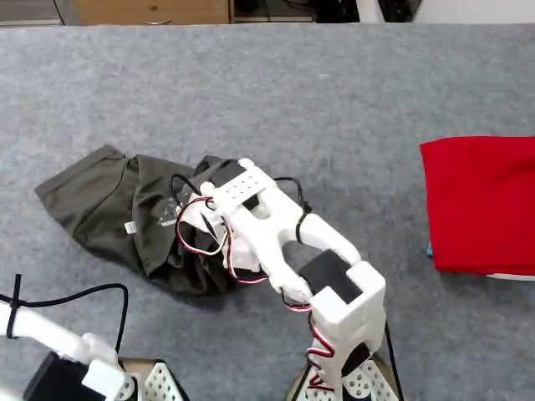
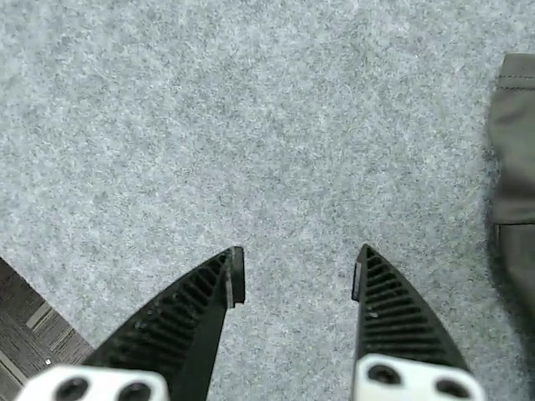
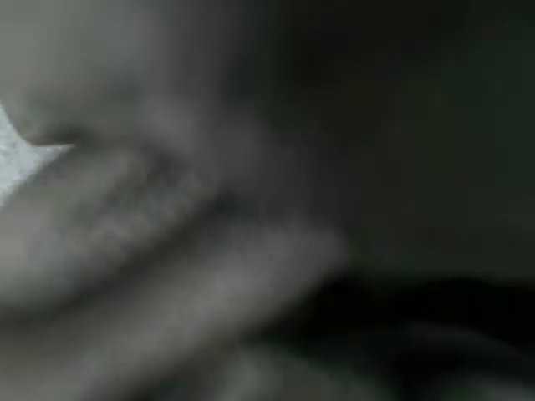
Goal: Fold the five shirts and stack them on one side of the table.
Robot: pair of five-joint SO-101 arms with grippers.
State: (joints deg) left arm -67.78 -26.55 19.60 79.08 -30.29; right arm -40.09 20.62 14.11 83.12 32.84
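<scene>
The grey felt-covered table (image 1: 334, 100) runs to a far edge at the top of the high view, where a strip of wooden furniture (image 1: 150, 10) shows beyond it. The broad middle and far part of the felt lies bare between the two garments. A crumpled dark olive-green shirt (image 1: 109, 205) lies left of centre, nearer the arms than the far edge. A folded bright red shirt (image 1: 485, 200) sits at the table's right side, cut by the frame there, with a thin pale strip (image 1: 510, 276) showing under its near edge; the two shirts are well apart. The white right arm (image 1: 334, 292) stretches from its base at the near edge out over the olive shirt, and the right gripper (image 1: 199, 222) is down on the shirt's right part among red and black wires; whether it is wide or closed on the cloth I cannot tell. The right wrist view adds a blurred close-up of dark fabric folds (image 3: 334, 167). The left arm (image 1: 84, 347) sits back at the near left corner. The left wrist view shows the left gripper (image 2: 297, 271) with its black ridged fingers (image 2: 209, 309) spread wide and holding nothing above bare felt (image 2: 251, 125). It also shows the olive shirt's hem (image 2: 512, 167) off to one side, and the table's edge with dark floor (image 2: 25, 326) beyond it.
</scene>
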